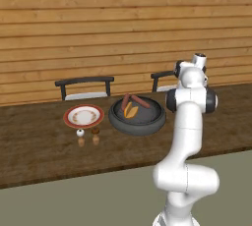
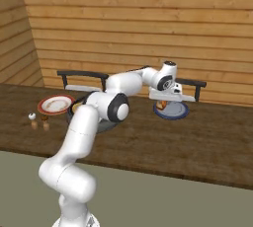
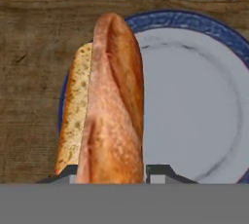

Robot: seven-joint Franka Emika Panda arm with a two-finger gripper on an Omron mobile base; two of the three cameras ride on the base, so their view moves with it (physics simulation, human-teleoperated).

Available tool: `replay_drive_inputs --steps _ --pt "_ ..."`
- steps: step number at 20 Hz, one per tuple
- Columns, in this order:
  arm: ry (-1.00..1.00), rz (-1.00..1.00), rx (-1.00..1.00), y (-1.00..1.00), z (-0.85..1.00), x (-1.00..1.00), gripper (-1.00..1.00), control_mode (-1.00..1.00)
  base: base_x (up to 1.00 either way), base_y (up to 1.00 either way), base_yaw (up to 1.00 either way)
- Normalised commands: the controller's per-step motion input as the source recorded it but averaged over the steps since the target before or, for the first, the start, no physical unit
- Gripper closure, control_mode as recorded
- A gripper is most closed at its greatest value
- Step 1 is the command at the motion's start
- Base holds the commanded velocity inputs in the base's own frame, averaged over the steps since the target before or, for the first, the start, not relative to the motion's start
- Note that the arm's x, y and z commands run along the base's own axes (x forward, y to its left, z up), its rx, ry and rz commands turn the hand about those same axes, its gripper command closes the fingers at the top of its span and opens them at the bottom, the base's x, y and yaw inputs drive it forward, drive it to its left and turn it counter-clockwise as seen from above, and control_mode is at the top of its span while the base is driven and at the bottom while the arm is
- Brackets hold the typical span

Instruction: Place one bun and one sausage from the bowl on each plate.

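Presently the jaws (image 3: pixel 111 172) are clenched on one half of a bun (image 3: pixel 114 101), held lengthwise over the left part of the blue plate (image 3: pixel 204 116). The bun's other half lies just beside it at that plate's left rim. On the wooden surface (image 1: pixel 44 156), the dark bowl (image 1: pixel 138 118) holds two sausages (image 1: pixel 140 101) and a bun (image 1: pixel 130 110). The red-rimmed plate (image 1: pixel 83 116) sits left of the bowl, with two small shakers (image 1: pixel 87 132) in front of it.

- The bowl (image 1: pixel 137 116) sits on the table (image 1: pixel 44 154), just right of one plate (image 1: pixel 83 116).
- Two sausages (image 1: pixel 134 101) lie in it (toward the back).
- The other plate (image 2: pixel 171 111) sits farther right.
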Motion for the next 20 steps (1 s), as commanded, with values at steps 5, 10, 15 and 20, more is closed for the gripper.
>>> replay_drive_inputs --steps 5,10,15,20 --pt "0.00 0.00 0.02 -0.25 0.00 0.00 -1.00 -1.00 0.00 0.00 0.00" --pt "0.00 0.00 0.00 0.00 0.04 0.05 -1.00 -1.00 0.00 0.00 0.00" --pt "0.00 0.00 0.00 0.00 0.14 -0.10 -1.00 -1.00 0.00 0.00 0.00" --pt "0.00 0.00 -0.05 0.21 0.26 -0.36 -1.00 -1.00 0.00 0.00 0.00"
